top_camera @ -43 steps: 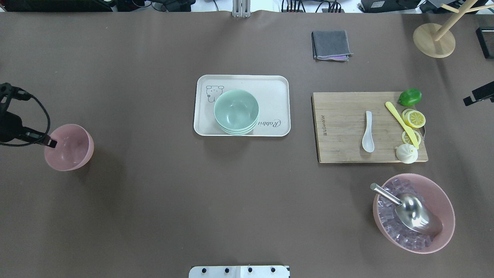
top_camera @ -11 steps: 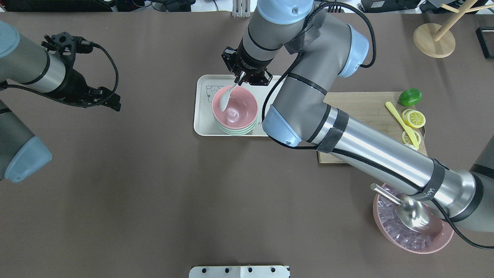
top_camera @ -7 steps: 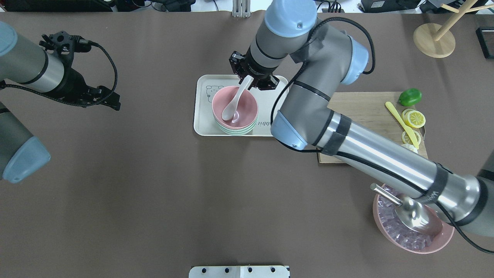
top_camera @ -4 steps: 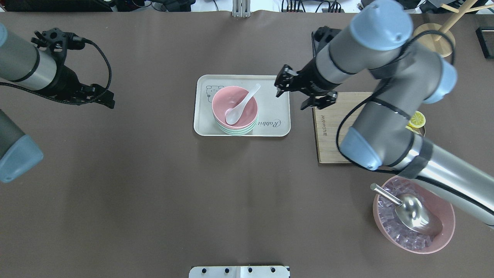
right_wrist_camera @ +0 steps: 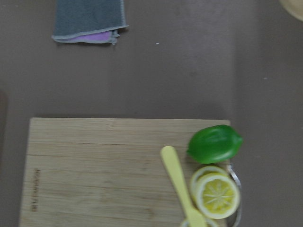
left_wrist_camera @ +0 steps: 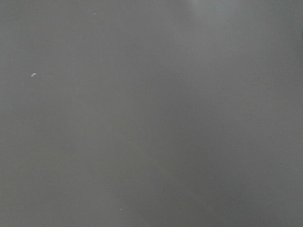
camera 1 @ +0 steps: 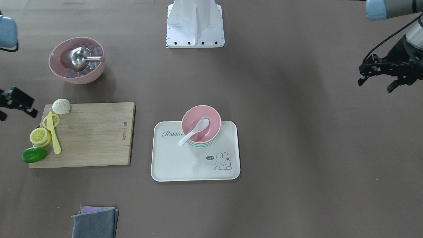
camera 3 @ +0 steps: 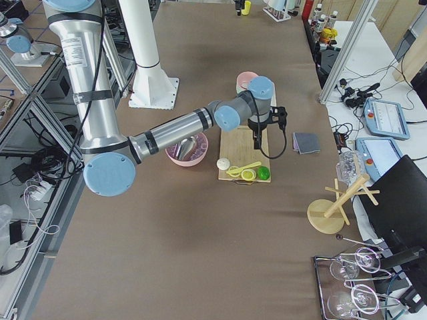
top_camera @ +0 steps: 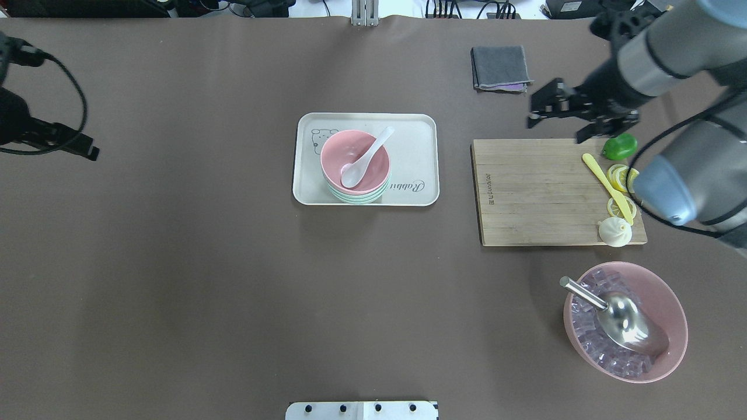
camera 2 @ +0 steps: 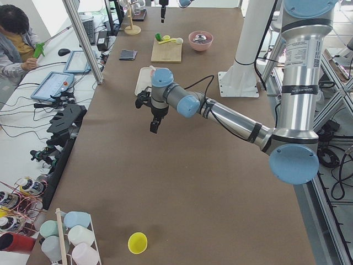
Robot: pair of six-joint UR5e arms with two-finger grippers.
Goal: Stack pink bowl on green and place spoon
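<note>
The pink bowl (top_camera: 344, 153) sits stacked inside the green bowls (top_camera: 357, 198) on the white tray (top_camera: 414, 134). The white spoon (top_camera: 366, 157) lies in the pink bowl, with its handle over the rim; it also shows in the front view (camera 1: 194, 131). My right gripper (top_camera: 555, 130) is open and empty, above the far edge of the cutting board, well to the right of the tray. My left gripper (camera 1: 376, 84) is open and empty, far to the left of the tray in the overhead view (top_camera: 64, 140).
A wooden cutting board (top_camera: 537, 192) holds a yellow knife (top_camera: 607, 188), lemon slices, a lime (top_camera: 620, 146) and a white bun (top_camera: 614, 232). A pink bowl of ice with a metal scoop (top_camera: 624, 321) stands front right. A grey cloth (top_camera: 501, 68) and a wooden stand (top_camera: 656, 58) are at the back.
My right gripper let go of the spoon in the pink bowl and moved away right, to over the cutting board's far edge. My left arm drew back further left.
</note>
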